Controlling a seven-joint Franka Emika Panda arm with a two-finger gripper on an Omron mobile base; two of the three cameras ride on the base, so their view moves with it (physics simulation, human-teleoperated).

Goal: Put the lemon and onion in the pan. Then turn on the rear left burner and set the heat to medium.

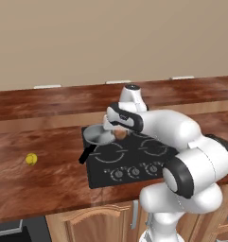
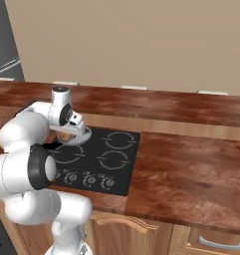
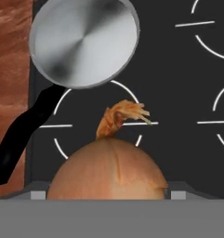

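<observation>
Onion (image 3: 108, 169) sits between the jaws of the gripper (image 3: 108, 197), which stand wide and clamp it by its sides, the papery tuft pointing away from the hand. Beyond the jaws and off to one side in the hand view lies the pan (image 3: 83, 42), its round grey bowl bare, with nothing in it. Its black handle (image 3: 25, 135) runs back toward the jaws along the edge where the black cooktop (image 3: 178, 83) meets the wooden counter (image 3: 11, 56). Between the onion and the pan's rim a stretch of open glass with a white burner ring shows, so the held onion is near the pan but not over it.

From the left base view the gripper (image 1: 119, 133) hangs just beside the pan (image 1: 97, 135), the onion (image 1: 120, 134) a small orange-brown spot under the hand, above the cooktop (image 1: 134, 158). That view also takes in the lemon (image 1: 31, 159), well apart from the jaws on the bare counter (image 1: 49, 179) past the pan's handle side, with free wood all round it.

The right base view shows the onion (image 2: 64, 135) only in part under the hand, the pan (image 2: 81, 135) mostly hidden by the arm, and a broad clear run of counter (image 2: 191, 169) on the far side of the cooktop (image 2: 111, 159) from the jaws.
</observation>
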